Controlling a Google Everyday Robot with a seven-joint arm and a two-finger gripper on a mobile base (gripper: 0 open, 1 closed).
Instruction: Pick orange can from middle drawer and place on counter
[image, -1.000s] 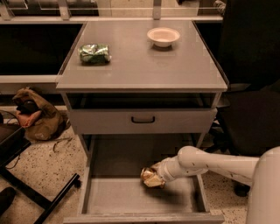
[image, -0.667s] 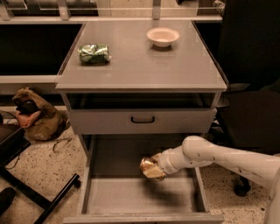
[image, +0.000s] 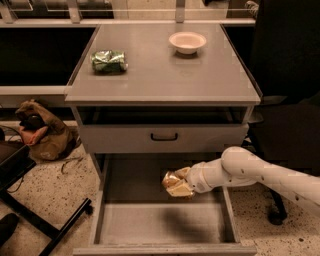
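The middle drawer (image: 125, 227) is pulled wide open below the cabinet, its grey floor bare. My white arm reaches in from the right. My gripper (image: 181, 183) is shut on the orange can (image: 171, 182), a shiny orange-gold can held above the drawer floor, near the drawer's middle-right. A dark shadow lies on the floor under it. The counter (image: 160, 70) is the flat grey top of the cabinet, above and behind the gripper.
A green can (image: 109, 61) lies on the counter's left, a white bowl (image: 187, 42) at its back right. A shut drawer front with a black handle (image: 164, 136) sits above the open drawer. A brown bag (image: 40, 132) and black chair legs (image: 45, 220) are on the floor left.
The gripper has lifted the orange can off the drawer floor and carried it up and slightly back. The arm has risen with it.
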